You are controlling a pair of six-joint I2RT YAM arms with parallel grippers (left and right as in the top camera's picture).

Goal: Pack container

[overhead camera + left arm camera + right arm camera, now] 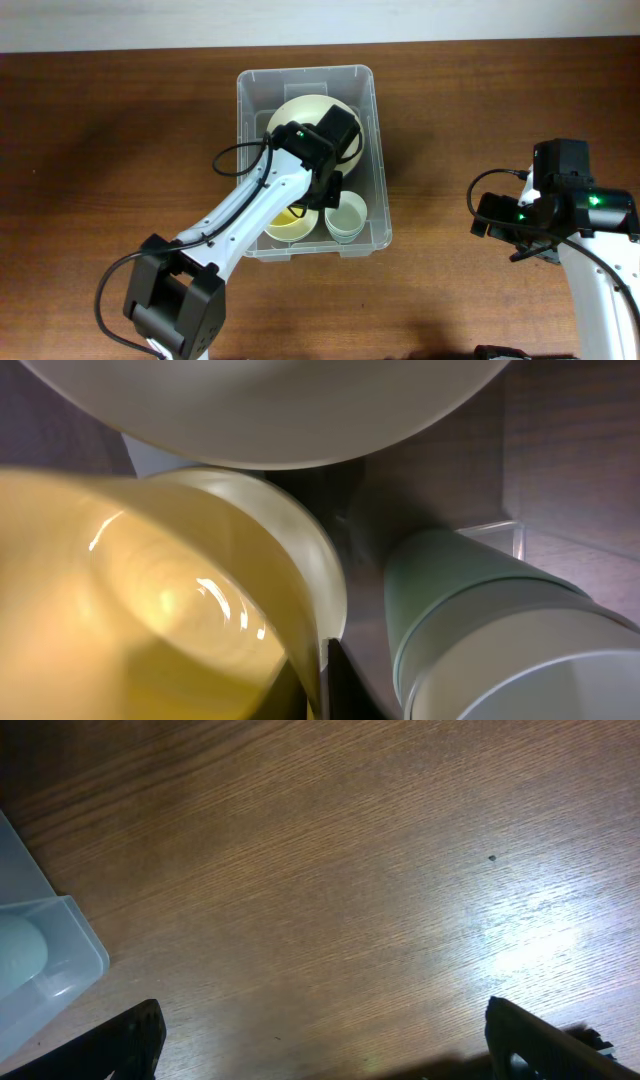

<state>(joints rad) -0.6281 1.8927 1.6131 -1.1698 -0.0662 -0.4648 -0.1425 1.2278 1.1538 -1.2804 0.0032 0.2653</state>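
The container (377,150), a clear plastic bin, stands at the table's middle back. Inside are a large cream bowl (300,108), a yellow bowl (284,226) and a pale green cup (347,217). My left gripper (326,194) reaches down into the bin and is shut on the yellow bowl's rim; in the left wrist view the fingers (325,682) pinch the yellow bowl's (150,600) wall, with the cup (500,630) to the right and the cream bowl (280,400) above. My right gripper (502,236) is open and empty over bare table (325,1030), right of the bin.
The bin's front right corner shows at the left edge of the right wrist view (50,960). Dark wooden table (120,150) surrounds the bin on all sides. A pale wall edge runs along the back.
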